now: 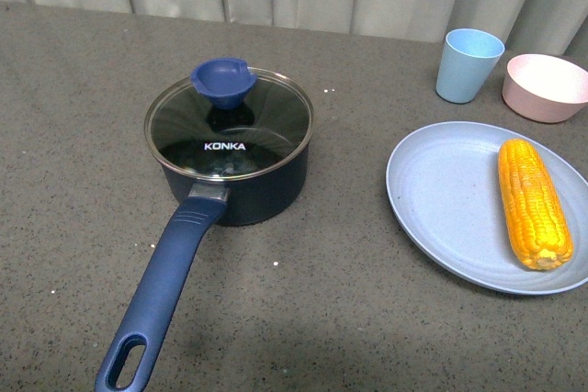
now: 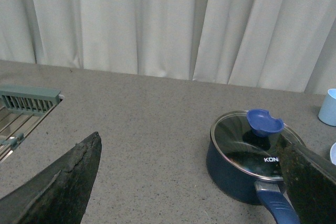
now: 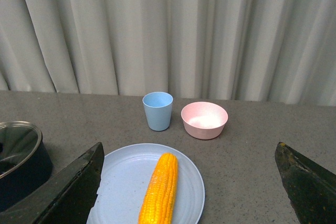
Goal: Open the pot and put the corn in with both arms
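Fingers (image 3: 68, 192) spread; corn (image 1: 534, 203) lengthwise near-to-far.

Left gripper (image 2: 187, 136) jaws spread wide, empty; right gripper (image 3: 189, 144) jaws likewise wide, empty.

Showed of the left gripper (image 2: 189, 145) just two fingers (image 2: 63, 187): black, matte, wedge-shaped, tapering toward blunt tips. Bore a rough, greyish, pitted edge along the inner faces. Looked the same on the right gripper (image 3: 190, 148): dark slab fingers (image 3: 63, 192), broad at the base, narrowing tipward, faintly scuffed along the edges.
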Action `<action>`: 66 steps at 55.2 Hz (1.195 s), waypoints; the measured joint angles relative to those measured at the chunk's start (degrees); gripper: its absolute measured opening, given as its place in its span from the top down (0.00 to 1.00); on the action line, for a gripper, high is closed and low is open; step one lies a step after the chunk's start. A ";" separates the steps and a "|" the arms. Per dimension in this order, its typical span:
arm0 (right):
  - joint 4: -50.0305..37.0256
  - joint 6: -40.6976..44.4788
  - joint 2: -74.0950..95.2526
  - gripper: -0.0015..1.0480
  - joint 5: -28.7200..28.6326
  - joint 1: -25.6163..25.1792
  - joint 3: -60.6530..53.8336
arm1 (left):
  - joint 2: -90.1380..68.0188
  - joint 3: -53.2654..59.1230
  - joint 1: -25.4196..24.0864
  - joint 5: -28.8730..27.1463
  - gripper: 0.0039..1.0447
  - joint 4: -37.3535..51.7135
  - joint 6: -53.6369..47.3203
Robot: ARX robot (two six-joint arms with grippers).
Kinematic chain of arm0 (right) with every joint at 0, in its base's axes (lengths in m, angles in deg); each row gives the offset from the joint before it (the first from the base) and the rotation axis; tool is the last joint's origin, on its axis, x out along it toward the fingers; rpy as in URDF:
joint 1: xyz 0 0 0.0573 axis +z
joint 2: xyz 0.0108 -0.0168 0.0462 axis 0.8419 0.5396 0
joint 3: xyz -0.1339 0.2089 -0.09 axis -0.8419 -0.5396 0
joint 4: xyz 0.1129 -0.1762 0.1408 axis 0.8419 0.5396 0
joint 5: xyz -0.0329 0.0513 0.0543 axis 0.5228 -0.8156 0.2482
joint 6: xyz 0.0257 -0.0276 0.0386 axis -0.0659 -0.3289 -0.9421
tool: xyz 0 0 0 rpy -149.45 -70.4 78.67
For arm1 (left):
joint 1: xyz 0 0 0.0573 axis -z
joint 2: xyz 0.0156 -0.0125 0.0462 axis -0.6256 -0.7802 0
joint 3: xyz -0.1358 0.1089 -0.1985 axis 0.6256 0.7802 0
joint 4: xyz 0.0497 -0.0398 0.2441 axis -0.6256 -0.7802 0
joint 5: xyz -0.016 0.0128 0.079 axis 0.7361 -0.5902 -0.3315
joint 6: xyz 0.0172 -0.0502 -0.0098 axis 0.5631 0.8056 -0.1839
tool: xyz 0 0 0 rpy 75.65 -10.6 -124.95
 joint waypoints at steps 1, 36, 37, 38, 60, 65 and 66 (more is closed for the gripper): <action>0.00 0.00 0.00 0.09 0.00 0.00 0.00 | 0.00 0.00 0.00 0.00 0.06 0.00 0.00; 0.00 0.00 0.00 0.09 0.02 0.00 0.00 | -44.76 -6.78 11.67 -21.27 0.06 26.49 14.08; 0.00 0.00 0.00 0.09 0.02 0.00 0.00 | -49.59 -8.09 12.35 -20.96 0.06 30.60 14.16; 0.00 0.00 0.00 0.09 0.02 0.00 0.00 | -52.87 -9.01 12.85 -20.81 0.06 33.29 13.99; 0.00 0.00 0.00 0.09 0.02 0.00 0.00 | -98.18 -34.07 19.89 -12.70 0.06 52.68 14.36; 0.00 0.00 0.00 0.09 0.02 0.00 0.00 | -102.88 -38.18 21.07 -12.59 0.06 52.59 13.11; 0.00 0.00 0.00 0.09 0.02 0.00 0.00 | -103.97 -39.01 21.33 -12.44 0.06 52.48 13.00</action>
